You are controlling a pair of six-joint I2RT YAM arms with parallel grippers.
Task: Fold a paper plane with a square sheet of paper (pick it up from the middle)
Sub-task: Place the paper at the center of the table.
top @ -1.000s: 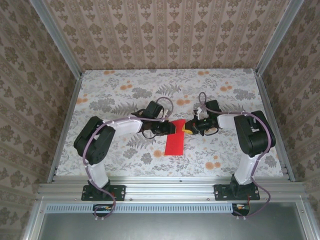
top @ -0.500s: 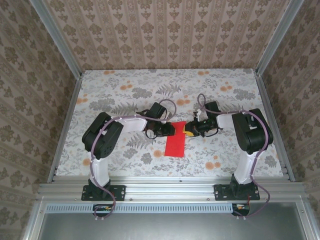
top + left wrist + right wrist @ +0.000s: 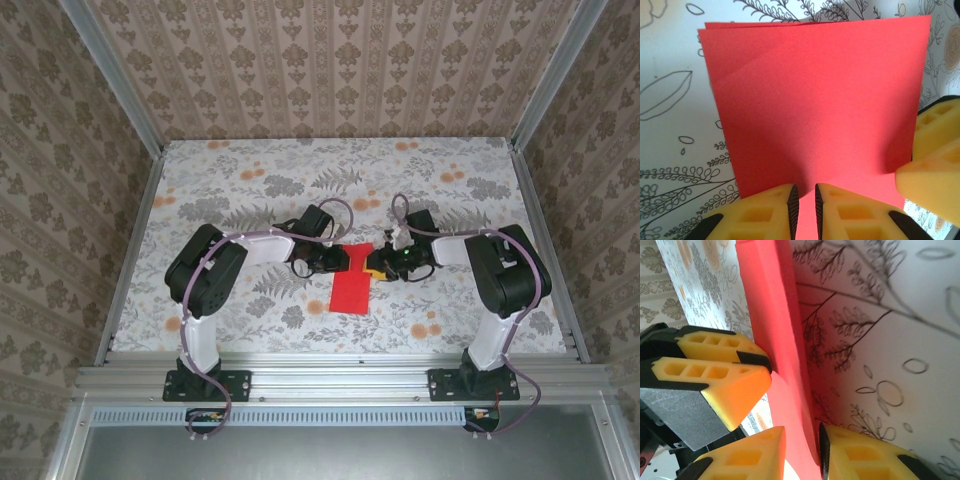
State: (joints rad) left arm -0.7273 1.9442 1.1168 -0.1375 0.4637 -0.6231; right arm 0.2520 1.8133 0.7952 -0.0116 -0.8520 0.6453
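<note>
The left gripper (image 3: 803, 192) had its jaws nearly closed over the face of the red paper sheet (image 3: 820, 100), leaving only a thin slit between the black ribbed inner faces. The right gripper (image 3: 802, 440) had its jaws parted, with the folded edge of the sheet standing between them; contact with the pads could not be confirmed. The fingers (image 3: 747, 387) were yellow moulded blocks with rectangular recesses. The sheet was smooth, matte and unmarked, folded into a layered rectangle with one diagonal crease near a corner. It was located at the centre of the table (image 3: 250, 190), on a floral-print covering. Both arms were bent at the elbow, forearms low and pointed inward, and the grippers faced each other across the sheet's far end.
</note>
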